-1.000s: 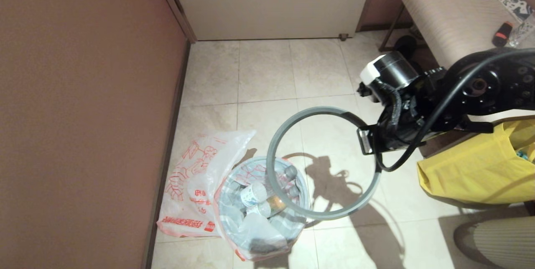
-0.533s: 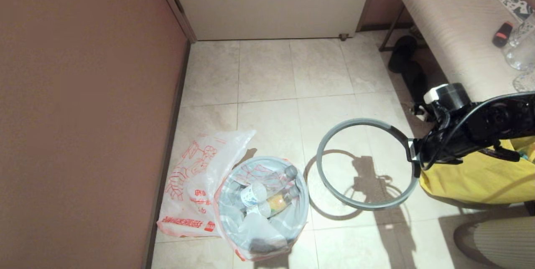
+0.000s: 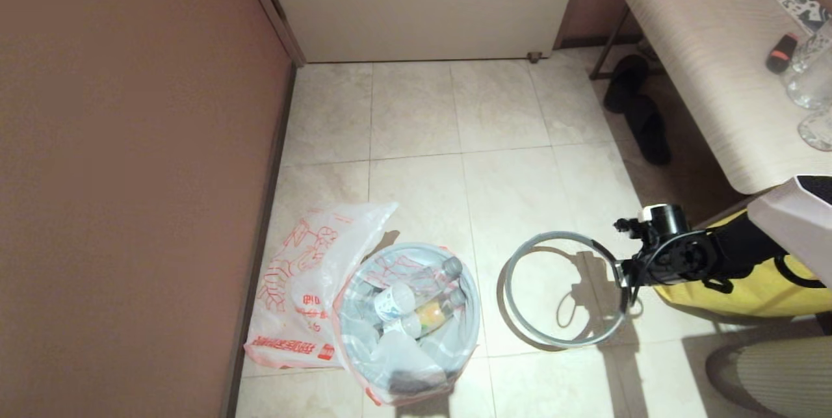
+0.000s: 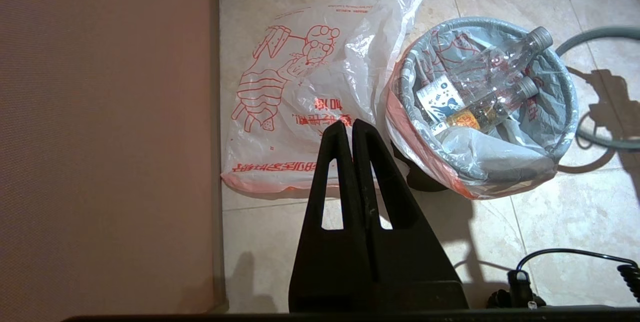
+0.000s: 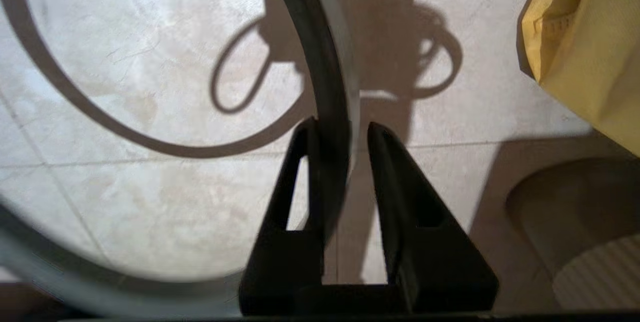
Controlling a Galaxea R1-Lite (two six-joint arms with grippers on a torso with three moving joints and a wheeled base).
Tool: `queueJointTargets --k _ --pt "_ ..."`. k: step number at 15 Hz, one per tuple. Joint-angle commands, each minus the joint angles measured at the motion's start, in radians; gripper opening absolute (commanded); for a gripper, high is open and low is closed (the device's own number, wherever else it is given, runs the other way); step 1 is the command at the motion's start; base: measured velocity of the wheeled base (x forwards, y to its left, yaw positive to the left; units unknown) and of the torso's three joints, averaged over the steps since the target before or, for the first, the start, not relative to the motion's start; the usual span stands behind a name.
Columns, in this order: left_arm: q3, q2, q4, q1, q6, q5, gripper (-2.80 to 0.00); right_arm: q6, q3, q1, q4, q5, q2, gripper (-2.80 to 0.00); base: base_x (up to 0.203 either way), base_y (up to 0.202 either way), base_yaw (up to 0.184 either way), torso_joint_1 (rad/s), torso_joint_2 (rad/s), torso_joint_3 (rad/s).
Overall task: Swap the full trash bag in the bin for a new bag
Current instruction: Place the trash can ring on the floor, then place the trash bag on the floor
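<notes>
Right pincer (image 5: 340, 129): seen low over the tiled floor (image 3: 416, 119), fingers parted with a gap showing around the grey hoop (image 3: 565, 288), which is set between them beside a yellow bag (image 3: 747, 288).
Left pincer (image 4: 348, 129): fingers pressed together, nothing held, parked above the bags.
Bin (image 3: 409, 324): lined by the full trash bag (image 3: 390, 366), bottles seen inside.
New bag (image 3: 305, 288): laid flat on the floor, touching the bin, against the wall.
</notes>
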Motion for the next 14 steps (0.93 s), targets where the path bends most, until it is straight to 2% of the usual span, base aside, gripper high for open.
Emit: queueJointTargets --k 1,4,6,9,10,14 --pt "0.0 0.0 0.0 0.0 0.0 0.0 -2.8 -0.006 -0.02 -0.009 -0.002 -0.017 0.076 0.0 0.0 0.0 0.0 0.0 0.0 0.0" --pt "0.0 0.0 0.0 0.0 0.0 0.0 -2.8 -0.006 0.049 -0.005 0.012 -0.049 -0.021 0.0 0.0 0.0 0.0 0.0 0.0 0.0" --pt "0.0 0.0 0.0 0.0 0.0 0.0 -2.8 -0.003 0.114 -0.004 0.044 -0.051 -0.164 0.0 0.0 0.0 0.0 0.0 0.0 0.0" --pt "0.0 0.0 0.0 0.0 0.0 0.0 -2.8 0.023 0.217 0.009 0.167 -0.047 -0.439 0.0 0.0 0.0 0.0 0.0 0.0 0.0" --pt "0.0 0.0 0.0 0.0 0.0 0.0 -2.8 0.031 0.255 0.018 0.215 -0.044 -0.532 -2.8 0.0 0.0 0.0 0.0 0.0 0.0" --pt "0.0 0.0 0.0 0.0 0.0 0.0 -2.8 0.086 0.404 0.083 0.407 -0.032 -0.859 -2.8 0.0 0.0 0.0 0.0 0.0 0.0"
